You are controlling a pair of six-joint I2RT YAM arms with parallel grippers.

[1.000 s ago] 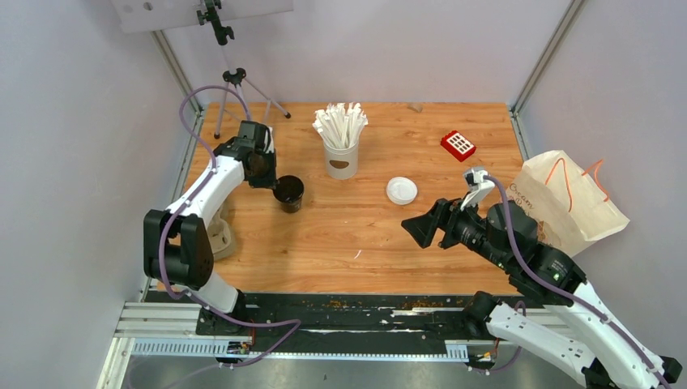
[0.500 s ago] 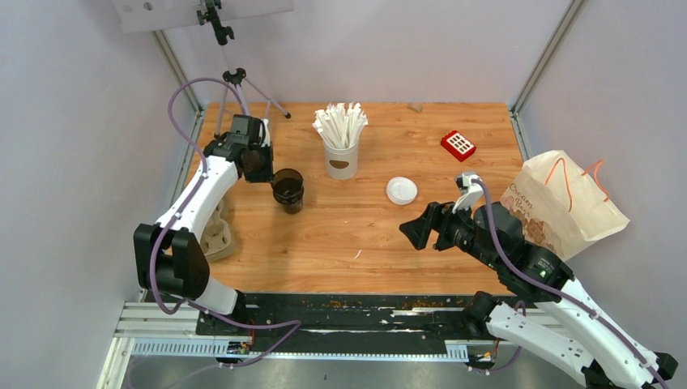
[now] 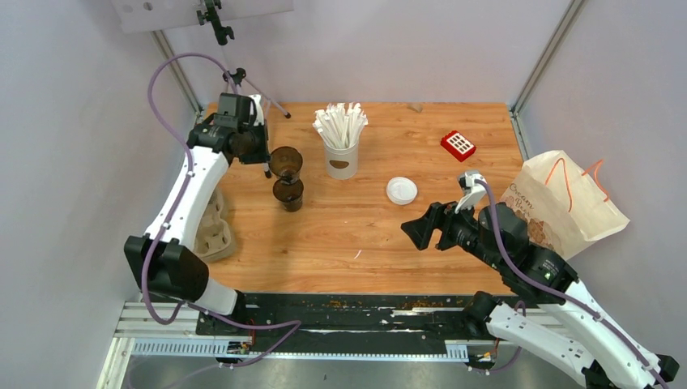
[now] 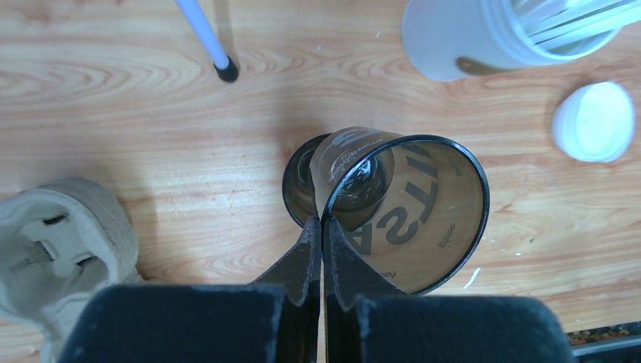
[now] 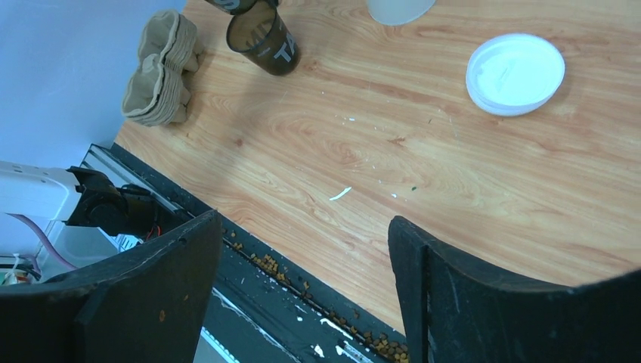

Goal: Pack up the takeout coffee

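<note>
left end effector [image 4: 321,224] clenched on the rim wall of the upper cup [image 4: 423,227], which hangs upright, mouth up, no lid. lower cup [image 3: 288,195] stands on the counter [image 3: 356,243] right beneath, far left; whether the two touch, cannot tell. pulp carrier [image 3: 212,233] near-left of both, left arm closest. right end effector [image 3: 423,228] released, empty, near right, lid [image 3: 401,190] just beyond. bare counter between; paper bag [image 3: 567,203] at right edge.

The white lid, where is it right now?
In the top view, the white lid lies flat on the wooden table, right of the middle. It is just right of the white cup of sticks and nearer the arms than the red block.
</note>
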